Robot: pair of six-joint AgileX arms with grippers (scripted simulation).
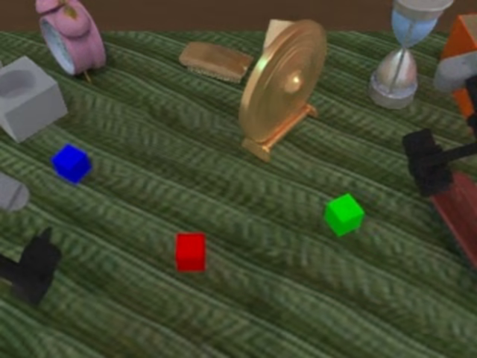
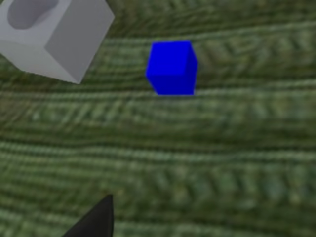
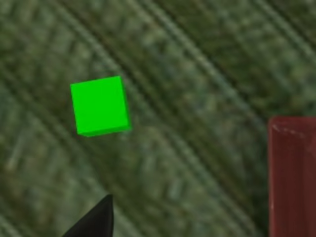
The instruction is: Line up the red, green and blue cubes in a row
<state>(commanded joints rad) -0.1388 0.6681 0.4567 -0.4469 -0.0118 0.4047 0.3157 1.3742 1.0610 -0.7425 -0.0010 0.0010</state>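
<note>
The blue cube (image 1: 71, 162) lies at the left, near the grey block; the left wrist view shows the blue cube (image 2: 172, 67) well ahead of one dark fingertip (image 2: 98, 219). Near the front middle sits the red cube (image 1: 190, 251). Right of centre is the green cube (image 1: 343, 214), and in the right wrist view this green cube (image 3: 100, 105) lies apart from a fingertip (image 3: 98, 219). My left gripper (image 1: 33, 265) hovers at the front left, open and empty. Open too, my right gripper (image 1: 426, 160) hangs at the right edge, holding nothing.
A grey block with a round hollow (image 1: 26, 97) and a pink alarm clock (image 1: 71, 37) stand at the back left. A tan wooden block (image 1: 216, 61), an upright gold disc (image 1: 283, 82) and an hourglass (image 1: 406, 52) line the back. A dark red box (image 1: 462, 216) lies at the right.
</note>
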